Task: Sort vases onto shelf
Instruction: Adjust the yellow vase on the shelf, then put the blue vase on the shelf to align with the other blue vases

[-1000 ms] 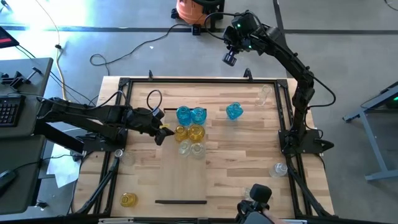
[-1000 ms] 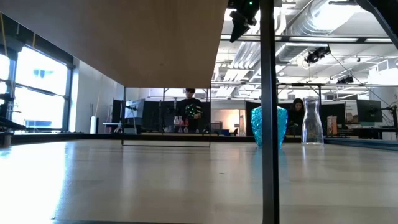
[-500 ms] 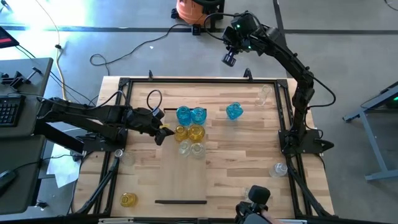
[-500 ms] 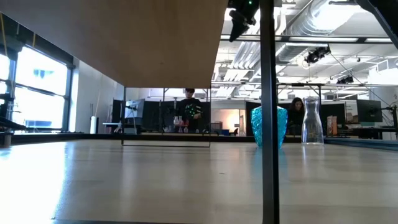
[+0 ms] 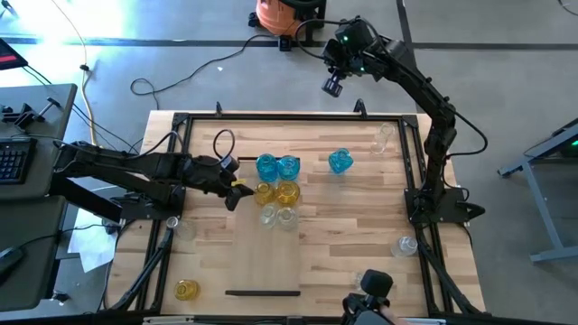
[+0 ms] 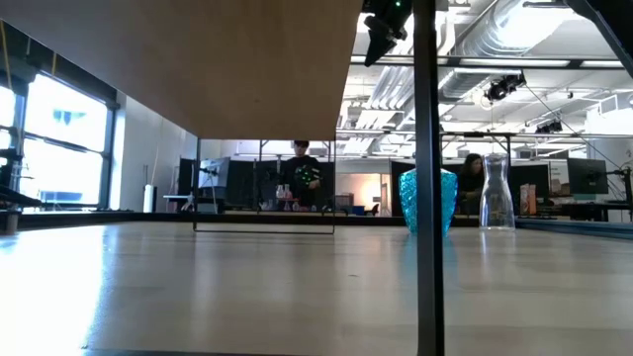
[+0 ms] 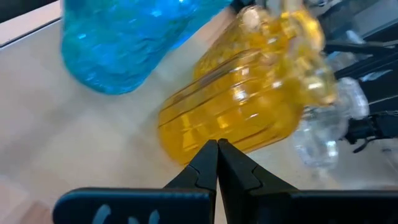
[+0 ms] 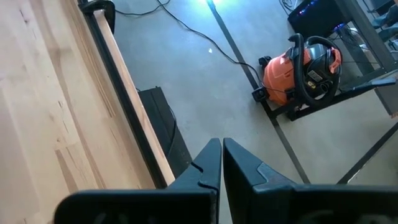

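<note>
While little has shifted across the last second, the scene reads like this, nearest first:

Shelf: the shelf (image 5: 262, 262) lies flat mid-table, its near dark strip at the front edge, most of it bare.
Strays near the front: a yellow vase (image 5: 186, 290) off the shelf by the left corner; a clear vase (image 5: 405, 245) beside the right frame.
Left gripper: the left gripper (image 5: 231, 193) is raised at the cluster's left edge, fingertips pressed together on nothing, tips right at a yellow vase (image 7: 239, 115) (touching or just short, I cannot tell).
Cluster: six vases (image 5: 276, 191) on the shelf, in rows of blue, yellow, clear.
Farther: one blue vase (image 5: 340, 162) stands apart to the right; a clear vase (image 5: 383, 137) lies near the far right corner.
Right gripper: the right gripper (image 5: 333, 85) is raised beyond the table's far edge, fingers closed and empty, waiting.
Change: the shelf's yellow vases have shifted slightly right; the left arm moves slightly, the right stays nearly still.
Meaning: sorting looks under way; six vases remain outside the cluster.
</note>
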